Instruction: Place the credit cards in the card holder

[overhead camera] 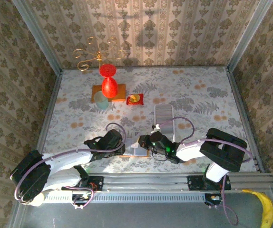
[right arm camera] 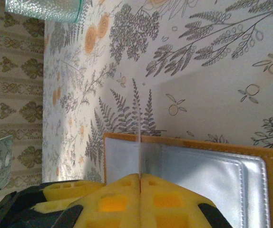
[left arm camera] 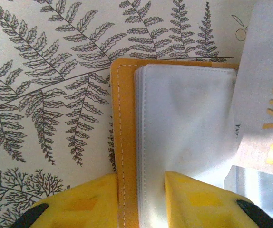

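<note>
The orange card holder (left arm camera: 126, 142) lies open on the fern-printed tabletop (left arm camera: 41, 95), its stack of clear sleeves (left arm camera: 189, 123) facing up. The left hand (left arm camera: 140, 179) is at the holder's left edge, 1 finger on the orange cover and 1 on the sleeves. The right hand (right arm camera: 140, 176) is closed on a silver credit card (left arm camera: 262, 85), held tilted just beside the sleeves' right edge.
</note>
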{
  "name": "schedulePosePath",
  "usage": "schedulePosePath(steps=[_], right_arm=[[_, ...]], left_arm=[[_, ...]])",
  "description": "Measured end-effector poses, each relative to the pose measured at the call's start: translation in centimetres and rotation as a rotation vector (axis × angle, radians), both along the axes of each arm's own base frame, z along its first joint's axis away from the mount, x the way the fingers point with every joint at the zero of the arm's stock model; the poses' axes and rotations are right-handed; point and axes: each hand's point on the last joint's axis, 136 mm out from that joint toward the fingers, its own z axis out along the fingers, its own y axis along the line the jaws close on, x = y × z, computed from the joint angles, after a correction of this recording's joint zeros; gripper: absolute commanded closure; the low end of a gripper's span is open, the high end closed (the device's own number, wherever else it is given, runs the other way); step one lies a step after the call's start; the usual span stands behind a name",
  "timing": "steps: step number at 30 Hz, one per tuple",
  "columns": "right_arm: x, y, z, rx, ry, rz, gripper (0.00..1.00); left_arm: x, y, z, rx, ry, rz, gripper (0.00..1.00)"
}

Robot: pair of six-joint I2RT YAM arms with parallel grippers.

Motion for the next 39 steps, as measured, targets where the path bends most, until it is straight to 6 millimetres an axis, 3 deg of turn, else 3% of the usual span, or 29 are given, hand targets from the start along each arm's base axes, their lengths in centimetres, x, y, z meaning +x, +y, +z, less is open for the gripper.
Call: schedulePosePath(steps=[28,39], right_arm=[[-2.6,1.2,-0.7,0.015,0.066,0.091,1.0],[-3.0,1.0,-0.9,0.011,0.112,0.074,1.0]], left_arm=[[-0.1,0.0,0.0,-0.002,0.002,0.007,0.66],[-0.1,0.0,-0.1,-0.006,0.001,0.009,0.69]])
